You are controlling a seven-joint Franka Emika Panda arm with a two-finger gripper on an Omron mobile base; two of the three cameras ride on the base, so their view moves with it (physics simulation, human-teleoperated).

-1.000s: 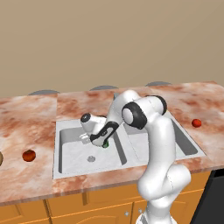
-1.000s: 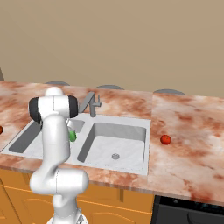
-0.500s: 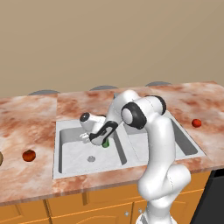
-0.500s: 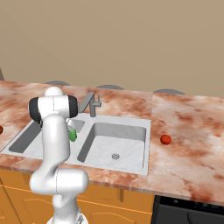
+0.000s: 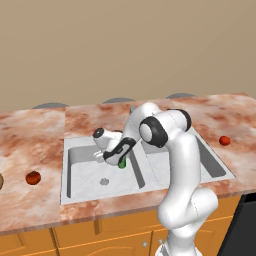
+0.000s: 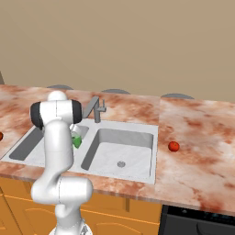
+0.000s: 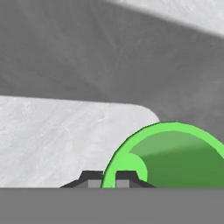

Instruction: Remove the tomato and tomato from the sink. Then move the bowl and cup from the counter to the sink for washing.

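Gripper (image 5: 118,159) is clenched on rim of the green cup (image 7: 175,157), center-left of frame, held low over left basin of sink (image 5: 80,155). Cup prob. light, stiff, smooth; thin rim grip may slip.

You had flat, even, fairly bright light across both base views, with no glare and only soft shading inside the sink (image 5: 75,152) basins. Edges looked slightly soft (rendered, low detail). In the hand view, a broad dark shadow crossed the basin wall, and the near cup (image 7: 175,157) appeared large yet unblurred.
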